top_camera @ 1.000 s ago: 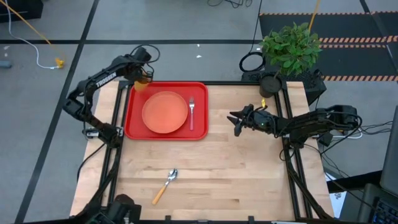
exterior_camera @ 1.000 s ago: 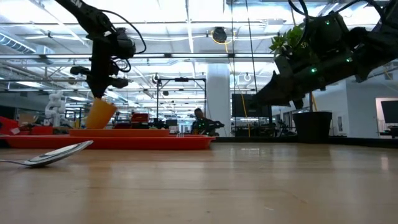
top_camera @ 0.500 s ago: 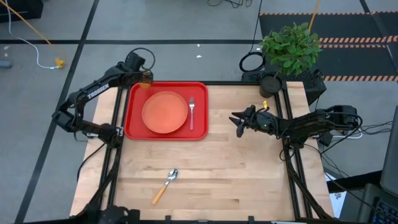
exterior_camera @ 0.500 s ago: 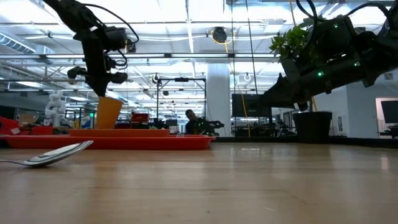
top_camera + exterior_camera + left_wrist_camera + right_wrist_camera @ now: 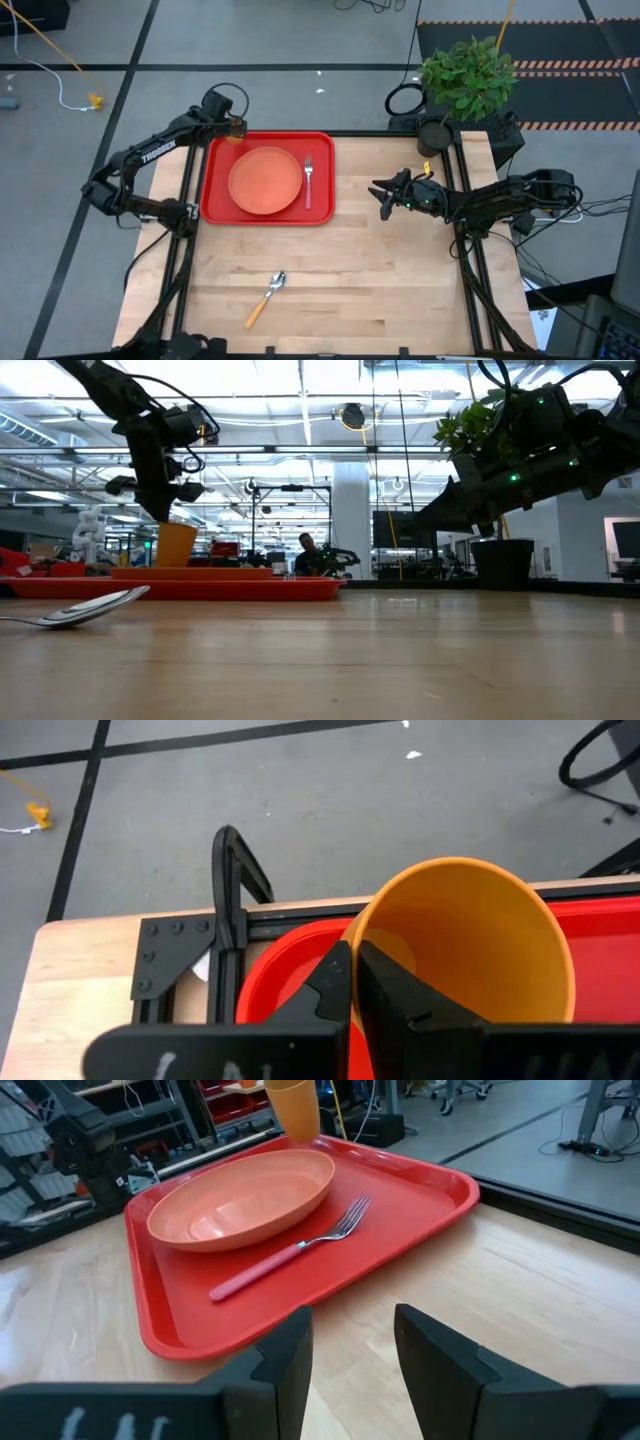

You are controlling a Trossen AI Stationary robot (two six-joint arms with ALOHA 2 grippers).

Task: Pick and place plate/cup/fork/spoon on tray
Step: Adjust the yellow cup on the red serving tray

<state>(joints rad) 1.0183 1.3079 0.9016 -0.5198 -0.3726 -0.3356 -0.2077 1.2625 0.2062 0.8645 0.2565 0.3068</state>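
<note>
The red tray point(image 5: 320, 215) lies at the table's far left and holds the orange-salmon plate point(image 5: 265, 180) and the pink-handled fork point(image 5: 308, 178) to the plate's right. My left gripper point(image 5: 232, 125) is shut on the yellow-orange cup point(image 5: 176, 545) at the tray's far left corner. The orange-handled spoon point(image 5: 268, 296) lies flat on the bare table near the front edge. My right gripper point(image 5: 385, 200) is open and empty, held above the table to the right of the tray; the plate point(image 5: 245, 1200), fork point(image 5: 300, 1250) and cup point(image 5: 293, 1108) show in its wrist view. My left gripper pinches the cup's wall at the rim point(image 5: 352, 935), one finger inside the cup and one outside. The fingers come from above, pointing down. The cup is upright over the tray's far left corner, its base down behind the tray's rim point(image 5: 200, 572); whether it rests there I cannot tell.
A dark plant pot point(image 5: 437, 133) with a green plant point(image 5: 468, 75) stands at the table's far right corner. Black frame rails run along the table's left and right sides. Bare wood lies between the tray and the front edge, around the spoon.
My left gripper has carried the cup a little toward the table's far edge and down at the tray's far left corner. The cup hung tilted above the tray; now it stands upright with its base low behind the rim. The left arm's elbow has swung left.
</note>
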